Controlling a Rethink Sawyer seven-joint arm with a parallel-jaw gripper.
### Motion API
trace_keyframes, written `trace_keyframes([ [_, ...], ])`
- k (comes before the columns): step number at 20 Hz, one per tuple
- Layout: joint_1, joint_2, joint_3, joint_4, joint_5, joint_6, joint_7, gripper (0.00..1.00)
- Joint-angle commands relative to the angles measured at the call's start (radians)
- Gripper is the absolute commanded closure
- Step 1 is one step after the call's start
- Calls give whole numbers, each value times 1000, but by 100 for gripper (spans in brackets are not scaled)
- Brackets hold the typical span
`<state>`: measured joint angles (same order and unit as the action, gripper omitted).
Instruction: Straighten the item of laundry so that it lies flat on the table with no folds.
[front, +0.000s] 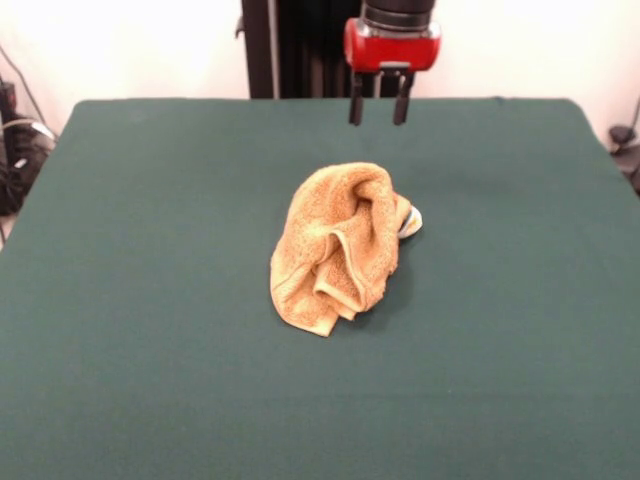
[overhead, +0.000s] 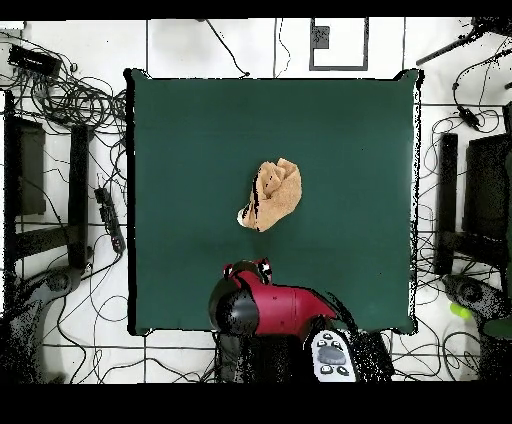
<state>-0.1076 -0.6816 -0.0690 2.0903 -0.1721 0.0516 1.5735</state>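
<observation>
While our hand hangs released above the desk, we should pinch an outer corner of the crumpled towel and drag outward.

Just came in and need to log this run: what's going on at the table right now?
Nothing is being handled at the moment. The towel lies crumpled in a folded heap near the middle of the green table, with a bit of white tag showing at one side. The gripper hangs open above the table's far part, apart from the towel and holding nothing. Flattening hasn't been done yet.
</observation>
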Motion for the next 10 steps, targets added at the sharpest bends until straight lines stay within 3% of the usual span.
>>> trace_keyframes([
  [1,8,0,30,-58,-26,-46,134,0],
  [10,7,-4,31,-56,-25,-40,134,0],
])
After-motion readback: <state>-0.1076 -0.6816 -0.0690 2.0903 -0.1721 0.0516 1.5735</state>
